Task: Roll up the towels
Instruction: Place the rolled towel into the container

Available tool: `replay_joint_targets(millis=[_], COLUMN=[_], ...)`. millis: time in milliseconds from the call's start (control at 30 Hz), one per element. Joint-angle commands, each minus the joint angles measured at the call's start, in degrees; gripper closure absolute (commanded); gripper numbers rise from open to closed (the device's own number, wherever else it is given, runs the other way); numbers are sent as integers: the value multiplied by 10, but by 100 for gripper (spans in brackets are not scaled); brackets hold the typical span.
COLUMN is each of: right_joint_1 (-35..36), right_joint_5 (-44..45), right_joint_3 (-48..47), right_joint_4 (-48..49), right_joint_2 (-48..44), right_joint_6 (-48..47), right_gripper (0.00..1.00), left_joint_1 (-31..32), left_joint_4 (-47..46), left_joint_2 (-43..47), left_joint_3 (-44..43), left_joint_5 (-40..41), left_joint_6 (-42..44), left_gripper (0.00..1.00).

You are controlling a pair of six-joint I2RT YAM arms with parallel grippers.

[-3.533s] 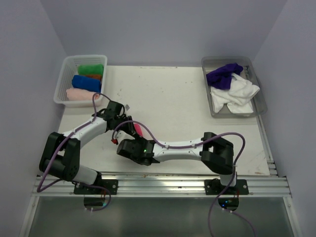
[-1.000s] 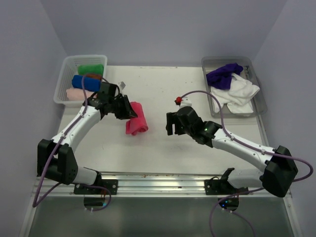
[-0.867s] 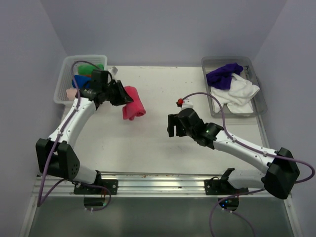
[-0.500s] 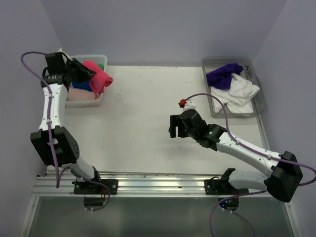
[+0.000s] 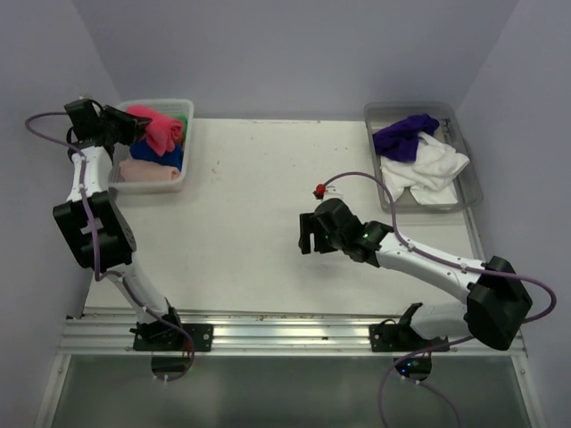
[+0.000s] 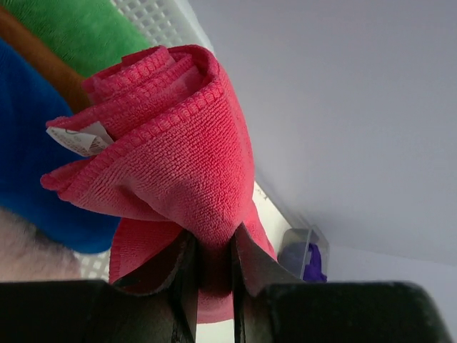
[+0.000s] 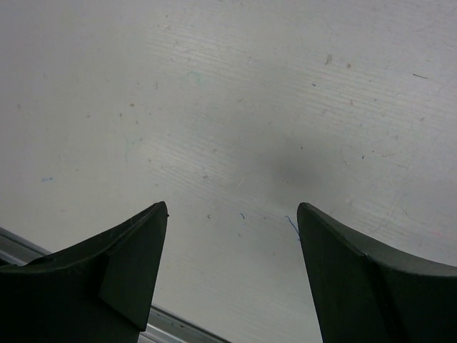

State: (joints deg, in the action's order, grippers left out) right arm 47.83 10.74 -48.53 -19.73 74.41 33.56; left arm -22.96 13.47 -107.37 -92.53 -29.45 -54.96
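My left gripper (image 5: 128, 126) is shut on a rolled pink towel (image 5: 154, 127) and holds it over the white basket (image 5: 187, 109) at the far left. In the left wrist view the pink roll (image 6: 171, 150) is pinched between the fingers (image 6: 187, 286), above a green roll (image 6: 78, 28) and a blue roll (image 6: 28, 150). The basket holds green (image 5: 181, 119), blue (image 5: 161, 158) and pale pink (image 5: 147, 171) rolls. My right gripper (image 5: 306, 234) is open and empty over bare table (image 7: 235, 107) at mid-table.
A clear tray (image 5: 464, 187) at the back right holds an unrolled purple towel (image 5: 403, 135) and white towel (image 5: 426, 171). Walls close in on both sides. A metal rail (image 5: 285, 332) runs along the near edge.
My left gripper has carried the pink roll from mid-table up and left to over the basket. My right arm has swung right and now hovers at mid-table.
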Motion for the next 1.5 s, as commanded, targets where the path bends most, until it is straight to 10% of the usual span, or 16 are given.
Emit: replay_joint_targets(millis=[0,567,1467], right_joint_1=[0,-1,-1], right_joint_5=[-14,-14,-12], right_joint_3=[-29,-88,-75], right_joint_4=[14,-33,-35], right_joint_2=[14,71,58], right_joint_6=[15,15,15], right_gripper=[23,24,25], left_joint_1=[-4,31,12], left_joint_4=[-157,-284,-218], left_joint_2=[-44,-272,-137], left_joint_3=[-43,-180,4], left_joint_5=[-18,21,123], left_joint_6=[-73,-104,-35], left_gripper=[78,72,71])
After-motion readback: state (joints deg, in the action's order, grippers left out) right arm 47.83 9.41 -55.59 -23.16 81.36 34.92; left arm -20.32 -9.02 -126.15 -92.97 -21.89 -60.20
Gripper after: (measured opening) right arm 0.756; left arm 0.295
